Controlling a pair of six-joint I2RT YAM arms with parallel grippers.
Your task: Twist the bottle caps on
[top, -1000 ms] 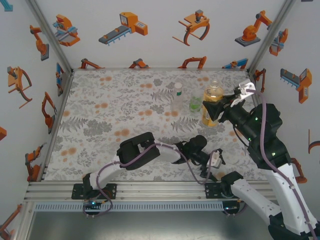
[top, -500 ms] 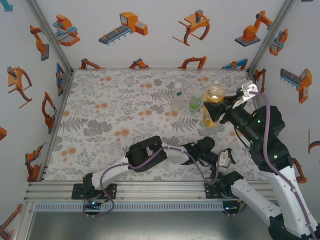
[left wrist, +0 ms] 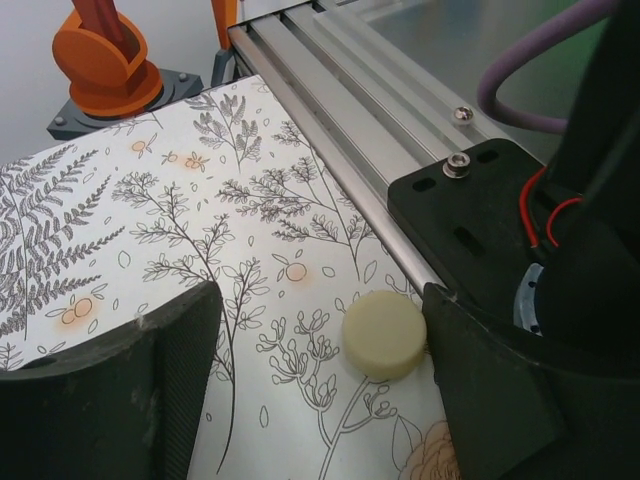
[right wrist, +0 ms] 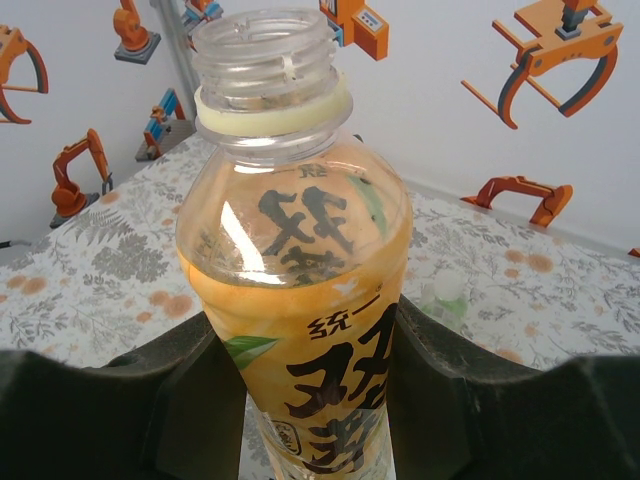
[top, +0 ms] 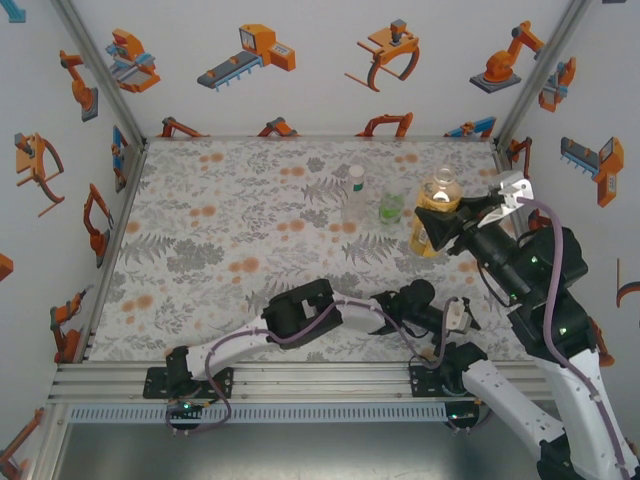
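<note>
Top view, left to right: the floral counter [top: 200,220] is carrying two bottles in a loose row at upper centre. The slim clear bottle [top: 354,195] is standing upright with a white top. Just to its right the short green bottle [top: 390,208] is standing apart from it. Next right, the yellow-orange bottle [top: 436,195] is sitting in the right tool [top: 428,232], which is reaching in from the right edge of the frame. Whether the bottle's base is touching the counter cannot be told. At lower right of centre the left tool [top: 462,318] is hanging low over the counter's near edge, close to the right arm's base.

Left wrist view: the left tool [left wrist: 320,310] is standing spread, one of its dark fingers [left wrist: 130,390] at lower left and the other at lower right. A pale yellow cap [left wrist: 384,334] is lying flat on the counter between them, close against the right-hand finger and well apart from the left-hand one; contact cannot be confirmed. The aluminium rail [left wrist: 330,90] is running diagonally just beyond the cap.

Right wrist view: the right tool [right wrist: 310,380] is pinching the yellow-orange bottle [right wrist: 300,260] from both sides at its label. The threaded neck is standing open at top centre, uncapped, with a pale ring below the threads.
</note>
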